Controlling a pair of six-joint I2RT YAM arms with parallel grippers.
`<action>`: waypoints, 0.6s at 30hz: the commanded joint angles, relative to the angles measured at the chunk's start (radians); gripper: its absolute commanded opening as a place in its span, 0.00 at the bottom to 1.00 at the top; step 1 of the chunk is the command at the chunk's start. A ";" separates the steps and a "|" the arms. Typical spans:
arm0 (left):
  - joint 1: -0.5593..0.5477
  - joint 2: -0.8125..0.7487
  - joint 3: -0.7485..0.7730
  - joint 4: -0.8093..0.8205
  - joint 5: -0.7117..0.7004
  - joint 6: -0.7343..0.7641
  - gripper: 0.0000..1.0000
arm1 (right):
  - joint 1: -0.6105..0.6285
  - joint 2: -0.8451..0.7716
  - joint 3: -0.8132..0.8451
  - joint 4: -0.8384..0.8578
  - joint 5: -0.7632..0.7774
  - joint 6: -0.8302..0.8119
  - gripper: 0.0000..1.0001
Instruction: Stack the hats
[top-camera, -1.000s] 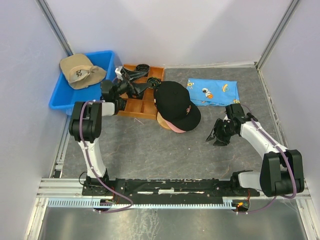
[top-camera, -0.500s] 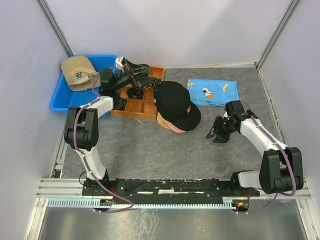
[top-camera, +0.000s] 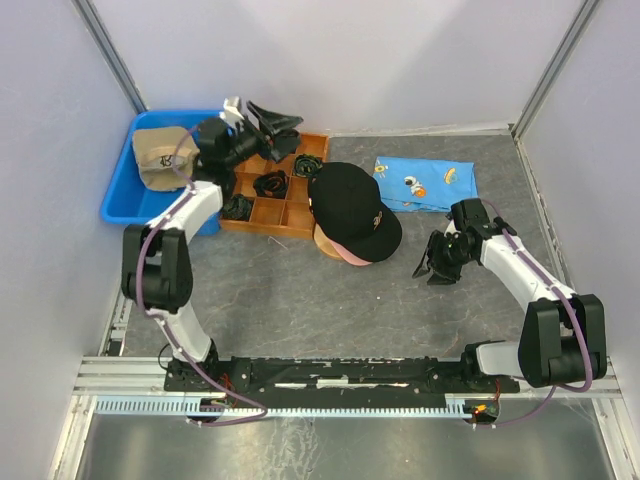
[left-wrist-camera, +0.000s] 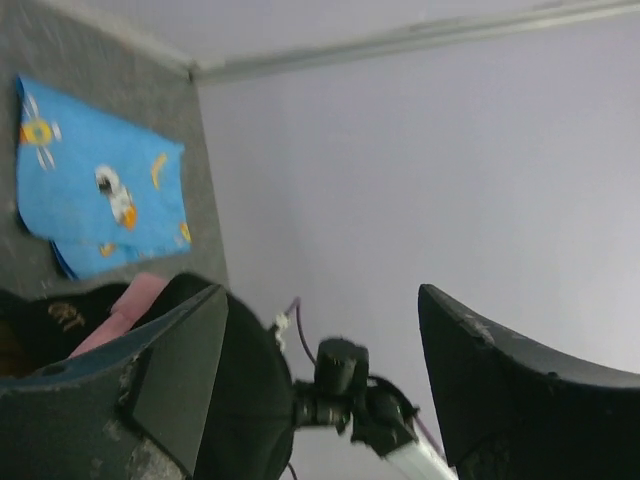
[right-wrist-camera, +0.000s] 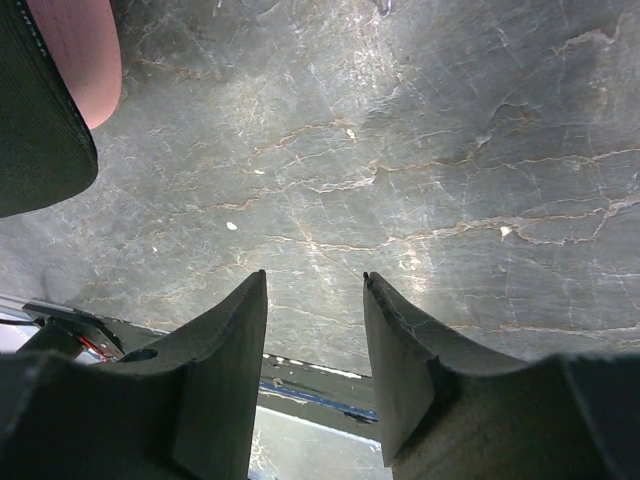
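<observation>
A black hat (top-camera: 350, 205) with a small emblem lies on top of a pink hat (top-camera: 347, 256) in the middle of the table. The pink brim pokes out below it. A tan hat (top-camera: 155, 160) with a dark emblem lies in the blue bin (top-camera: 118, 200), partly behind my left arm. My left gripper (top-camera: 283, 124) hangs open and empty above the back of the wooden tray, well off the hats. From the left wrist view the gripper (left-wrist-camera: 322, 300) faces the right wall, with the black hat (left-wrist-camera: 250, 390) low on the left. My right gripper (top-camera: 437, 262) is open and empty over bare table, right of the stack; its wrist view shows the gripper (right-wrist-camera: 315, 280) and the black brim (right-wrist-camera: 35, 120).
A wooden compartment tray (top-camera: 290, 213) holding small black coiled bundles sits between the bin and the stack. A blue cartoon-print cloth (top-camera: 425, 183) lies at the back right. Grey walls close in the left, back and right sides.
My left arm has risen and turned a little above the wooden tray, and now covers part of the tan hat. The right arm has barely moved.
</observation>
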 joint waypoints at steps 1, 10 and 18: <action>0.058 -0.156 0.153 -0.501 -0.264 0.337 0.84 | 0.005 0.003 0.053 0.002 -0.012 -0.018 0.51; 0.235 -0.055 0.482 -1.116 -0.526 0.603 0.83 | 0.005 0.041 0.107 0.052 -0.059 -0.017 0.51; 0.362 0.196 0.921 -1.520 -0.756 0.754 0.84 | 0.004 0.082 0.132 0.107 -0.099 0.000 0.52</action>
